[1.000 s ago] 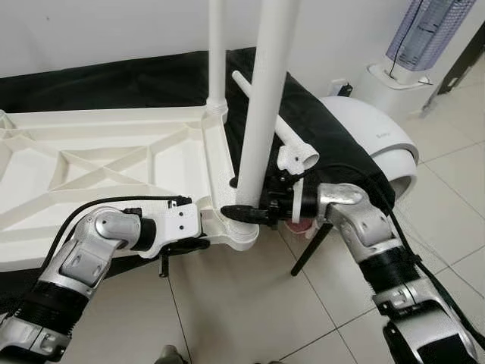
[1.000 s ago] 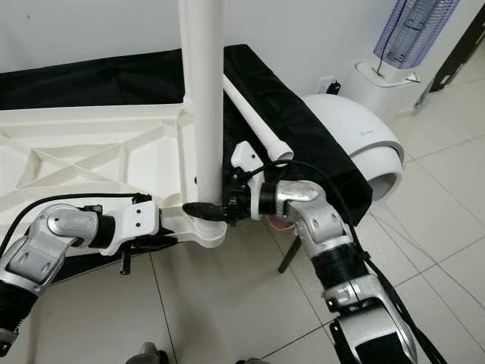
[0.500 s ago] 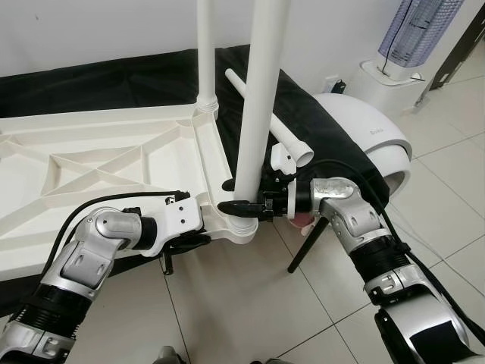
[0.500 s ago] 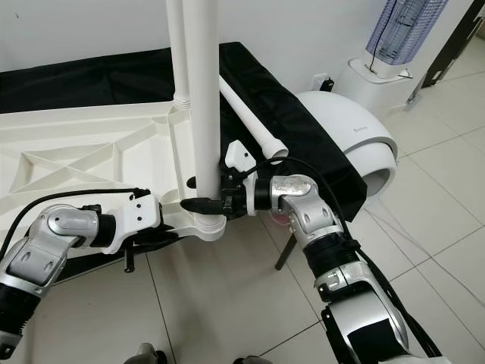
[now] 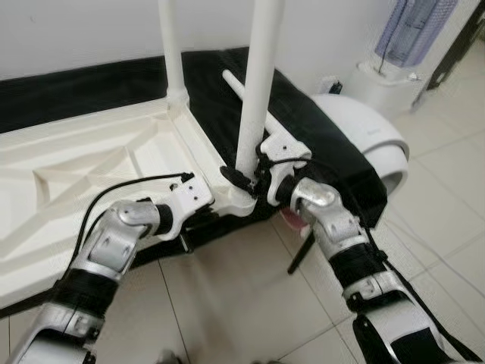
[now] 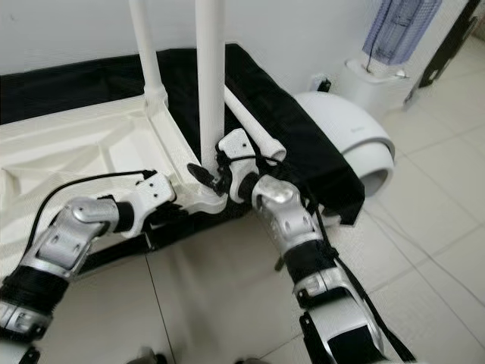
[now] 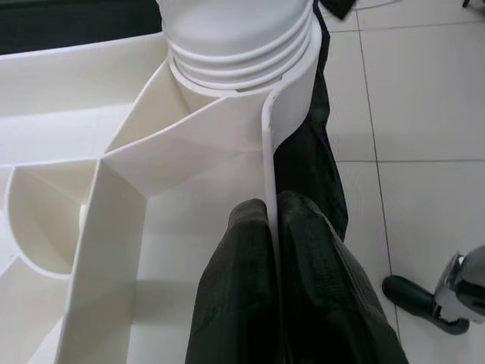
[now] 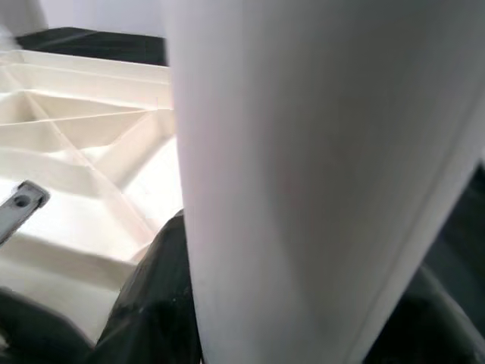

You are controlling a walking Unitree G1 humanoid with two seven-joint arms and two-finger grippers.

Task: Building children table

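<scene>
Tabletop upside down on black cloth, left part cut off by frame edge. Near leg upright in corner socket, far leg upright in next corner; tops of both out of frame. Spare leg lying on cloth just behind near leg, partly hidden by right wrist. Right wrist view blurred, mostly leg surface.

Left gripper at tabletop's near edge beside corner socket, fingers clamped on thin rim wall, one each side. Left arm bent at elbow, forearm reaching in from left.

Right gripper at base of near leg, fingers closed around leg just above socket. Right arm bent, forearm angled up toward leg.

White dome unit on tile floor to right.
</scene>
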